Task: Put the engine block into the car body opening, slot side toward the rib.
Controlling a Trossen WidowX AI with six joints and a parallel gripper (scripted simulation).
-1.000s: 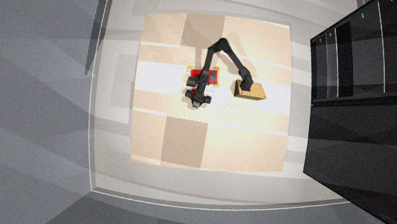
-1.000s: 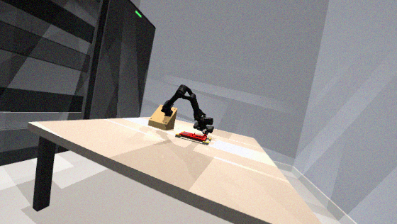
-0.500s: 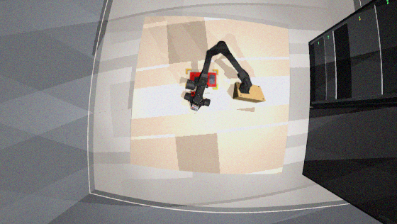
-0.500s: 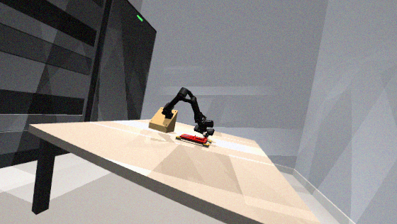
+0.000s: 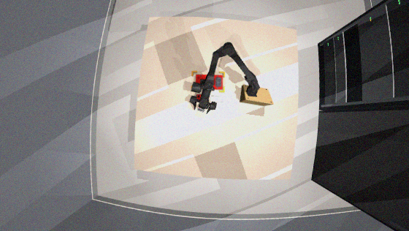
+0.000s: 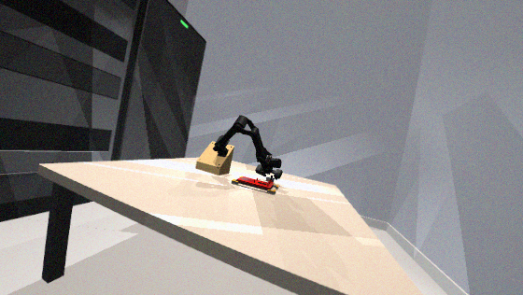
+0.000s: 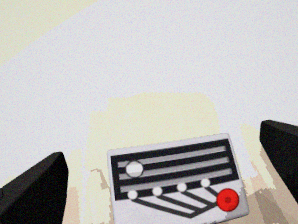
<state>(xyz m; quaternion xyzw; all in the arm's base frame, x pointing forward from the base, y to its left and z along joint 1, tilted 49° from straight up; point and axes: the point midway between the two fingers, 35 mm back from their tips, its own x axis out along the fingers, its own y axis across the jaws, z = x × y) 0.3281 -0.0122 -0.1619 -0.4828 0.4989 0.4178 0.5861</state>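
Engine block: the grey block [image 5: 200, 110] [image 7: 175, 175] lay outside the car body [image 5: 199, 77] [image 6: 254, 182], near it, on its lower side in the top view; not in the opening.
Block top: black-and-grey striped panel, pale round studs and one red disc [image 7: 227, 200], facing the wrist camera.
Block support: underside out of sight; contact with the table [image 5: 219, 142] [image 6: 187, 201] could not be told.
Gripper: open [image 5: 201, 109] [image 6: 271, 176] [image 7: 163, 140], fingers spread to either side of the block, a gap showing on each side in the wrist view.
Arm: black [image 5: 239, 62] [image 6: 255, 135], crossing above the car body.
Corner brackets: yellow [image 5: 222, 74] [image 6: 275, 191], at the car body's corners.
Arm mount: tan wedge [image 5: 261, 96] [image 6: 212, 161], right of the car body in the top view.
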